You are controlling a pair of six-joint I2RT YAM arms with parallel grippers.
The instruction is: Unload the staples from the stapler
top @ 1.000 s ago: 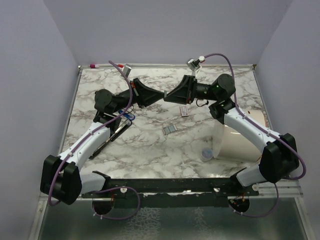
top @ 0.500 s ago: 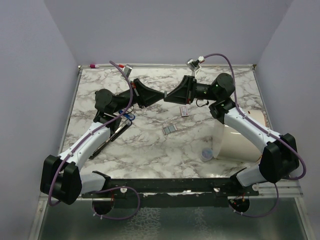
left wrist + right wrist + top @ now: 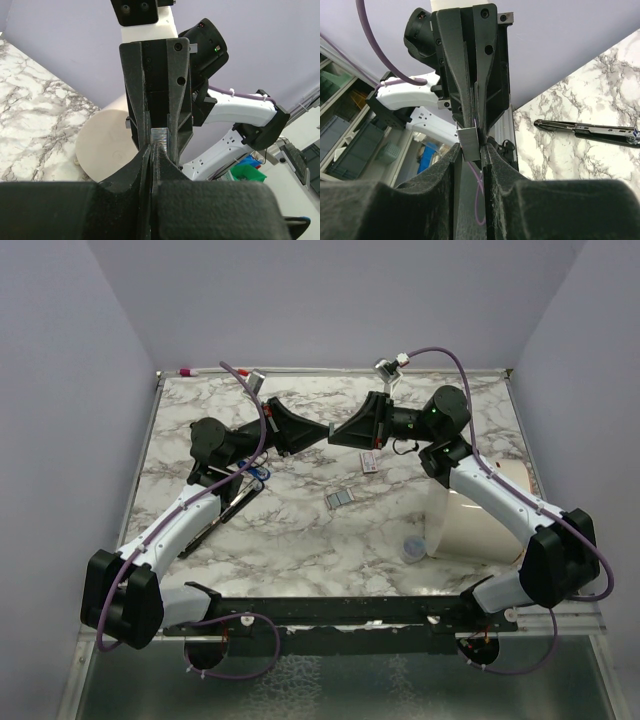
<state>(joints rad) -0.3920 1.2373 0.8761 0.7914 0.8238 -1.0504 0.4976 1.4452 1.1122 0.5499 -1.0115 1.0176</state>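
A short silvery strip of staples (image 3: 470,144) hangs in mid-air where my two grippers meet tip to tip above the back of the table. My left gripper (image 3: 151,147) is shut, pinching the near end of the staples (image 3: 160,135). My right gripper (image 3: 471,150) straddles the strip with one finger on each side. Its left pad touches the strip and a thin gap shows at the right pad, so it is still open. A small block of staples, dark grey and silvery, lies on the marble table (image 3: 300,540) in front of the grippers.
A small white piece with pink-red marks (image 3: 368,462) lies just under the right gripper. The long black and silver stapler lies beside the left arm. A large cream bin on its side and a small clear cap (image 3: 412,548) sit at the right.
The right gripper's fingers have drawn closer together around the staple strip. Neither arm has visibly shifted.
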